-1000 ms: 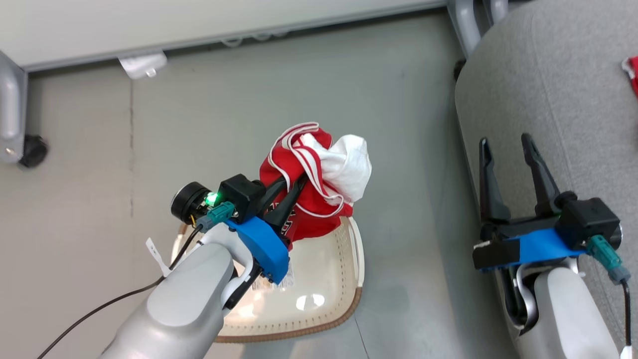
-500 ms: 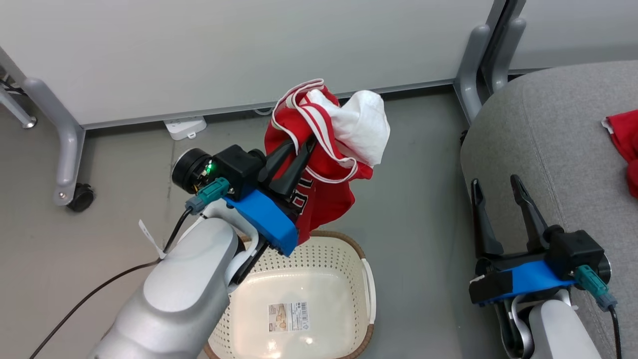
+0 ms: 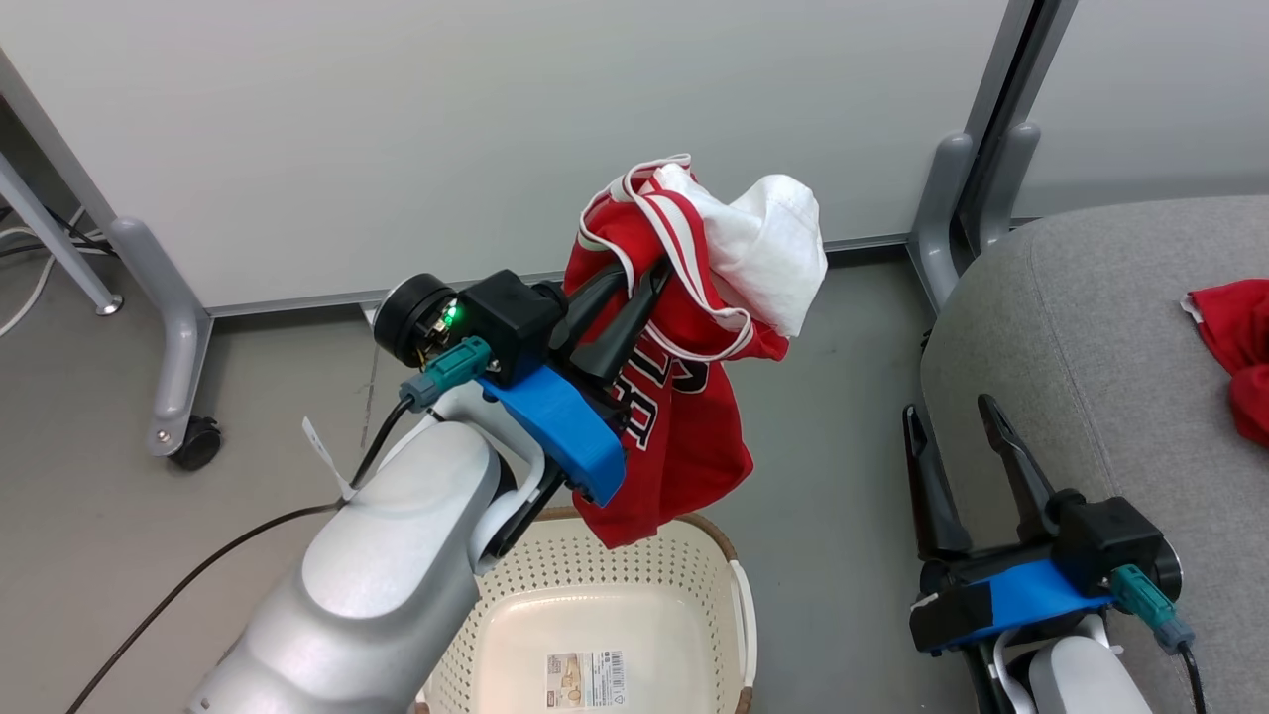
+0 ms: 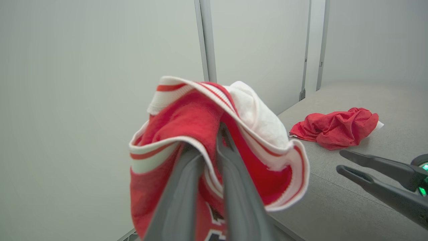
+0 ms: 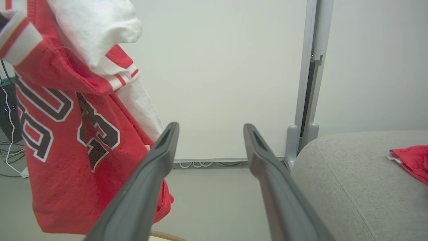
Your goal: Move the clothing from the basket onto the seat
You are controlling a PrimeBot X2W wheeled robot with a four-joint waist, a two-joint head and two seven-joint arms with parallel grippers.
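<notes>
Left gripper [image 3: 644, 273] pinches one red lettered jersey [image 3: 684, 416], hem dangling over the single basket [image 3: 739, 615] below it. White fabric bunches at its fingertips, possibly lining. Right gripper [image 3: 947, 409] is spread, empty, beside the seat [image 3: 1091, 347]; a second red garment [image 3: 1234, 347] lies beyond it.

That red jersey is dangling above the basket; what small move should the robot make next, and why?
Probably bring the right gripper toward the robot's left, to grasp the hanging jersey. The left gripper is shut on the striped jersey, which hangs above the basket, while the other red garment already lies on the seat.
</notes>
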